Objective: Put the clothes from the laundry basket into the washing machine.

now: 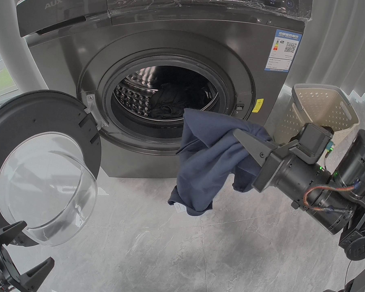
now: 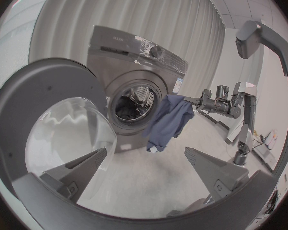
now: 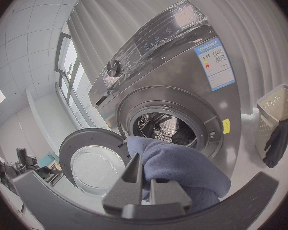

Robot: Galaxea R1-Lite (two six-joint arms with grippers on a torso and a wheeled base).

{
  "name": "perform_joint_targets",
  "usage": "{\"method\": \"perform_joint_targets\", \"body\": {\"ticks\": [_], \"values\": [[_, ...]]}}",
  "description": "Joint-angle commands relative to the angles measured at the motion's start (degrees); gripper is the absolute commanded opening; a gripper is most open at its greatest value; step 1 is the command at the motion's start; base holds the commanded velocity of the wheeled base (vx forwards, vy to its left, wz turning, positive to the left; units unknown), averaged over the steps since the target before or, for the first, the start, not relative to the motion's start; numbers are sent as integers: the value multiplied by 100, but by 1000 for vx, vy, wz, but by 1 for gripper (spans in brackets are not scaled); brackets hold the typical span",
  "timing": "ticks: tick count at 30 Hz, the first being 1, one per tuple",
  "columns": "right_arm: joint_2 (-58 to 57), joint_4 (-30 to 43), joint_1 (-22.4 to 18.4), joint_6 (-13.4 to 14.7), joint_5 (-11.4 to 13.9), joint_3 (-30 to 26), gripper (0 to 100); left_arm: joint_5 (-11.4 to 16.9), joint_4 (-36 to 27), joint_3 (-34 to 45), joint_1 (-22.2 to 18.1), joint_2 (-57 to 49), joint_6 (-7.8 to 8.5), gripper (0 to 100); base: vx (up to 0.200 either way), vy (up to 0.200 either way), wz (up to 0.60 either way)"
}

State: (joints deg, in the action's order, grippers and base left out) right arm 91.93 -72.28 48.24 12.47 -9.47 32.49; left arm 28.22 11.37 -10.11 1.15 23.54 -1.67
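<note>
My right gripper (image 1: 247, 140) is shut on a navy blue garment (image 1: 209, 159), which hangs in the air just in front of the washing machine's round opening (image 1: 166, 98). The same blue garment (image 3: 179, 163) drapes over the shut fingers (image 3: 134, 176) in the right wrist view. A dark garment (image 1: 170, 100) lies inside the drum. The beige laundry basket (image 1: 320, 110) stands to the right of the machine, and a black garment (image 3: 278, 142) hangs over its rim. My left gripper (image 1: 18, 248) is open and empty, low at the left, near the open door (image 1: 44, 163).
The washing machine (image 1: 162, 61) has its door swung open to the left, with the clear bowl (image 1: 48, 187) facing out. Grey tiled floor (image 1: 150, 240) lies in front. Curtains (image 1: 344, 33) hang behind the basket.
</note>
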Motion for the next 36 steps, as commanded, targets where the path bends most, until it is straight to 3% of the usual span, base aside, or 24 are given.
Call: {"method": "perform_joint_targets", "body": {"ticks": [1,5,10,19,28,36], "values": [[765,-225,151,-25,209,733,0,658,1359,-185,615,2717,35,100,0,0,0],[791,-190,151,-25,376,847,0,658,1930,-308,993,3623,18,100,0,0,0],[835,-181,168,-25,393,988,0,641,2308,-527,1265,4493,0,100,0,0,0],[783,-190,177,-17,385,1031,0,210,3354,-826,1898,6057,-35,100,0,0,0],[668,-190,212,-25,385,1163,0,61,3943,-993,2206,7147,-44,100,0,0,0],[598,-190,256,-17,376,1137,0,-10,4417,-1380,2197,8202,-53,100,0,0,0]]}}
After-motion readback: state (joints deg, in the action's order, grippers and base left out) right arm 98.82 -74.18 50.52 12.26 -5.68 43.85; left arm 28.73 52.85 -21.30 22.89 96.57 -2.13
